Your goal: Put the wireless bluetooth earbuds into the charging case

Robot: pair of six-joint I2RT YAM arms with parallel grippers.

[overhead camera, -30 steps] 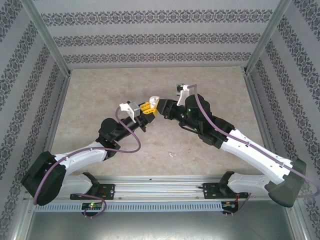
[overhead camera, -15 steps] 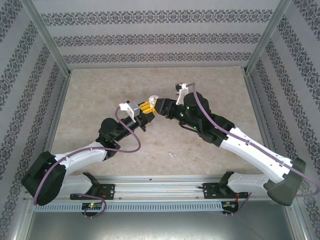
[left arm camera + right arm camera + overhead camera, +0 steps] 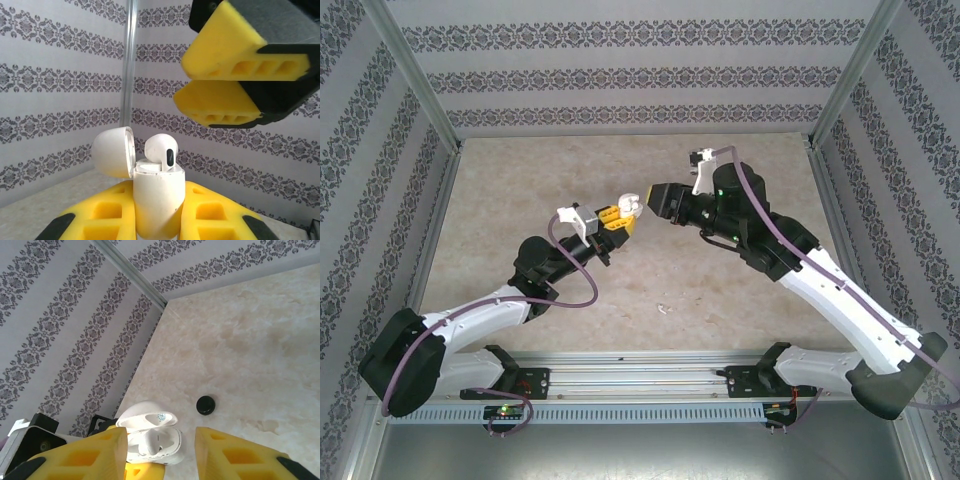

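While clamped in the left gripper (image 3: 157, 222) at lower centre of the left wrist view, the charging case (image 3: 157, 197) stands upright; white, lid (image 3: 114, 151) hinged back to the left.

Item 1: white earbud (image 3: 162, 150). Lower part inside the case mouth, head proud of the rim. Fully seated or not: can't tell. Second slot hidden, contents unknown.

Left jaws: clamped on the case body, yellow pads (image 3: 100, 215) either side.

Right gripper (image 3: 159, 450): jaws apart, nothing btwn them. In its own wrist view the open case sits just beyond the gap, lower centre. In the top view it is right of centre, near the case but not touching.

Item 2: dark round item (image 3: 206, 405) on table (image 3: 740, 300), below and right of centre in right wrist view, well apart from the case. Bud or case: too small to tell.

Item 3: pale speck (image 3: 663, 308) on table, lower centre of top view. Unidentified.

Progress (est.): one white bud in or nearly in. Lid not shut. No other bud seen placed. Likely left: confirm seating, fetch remaining buds, close lid.
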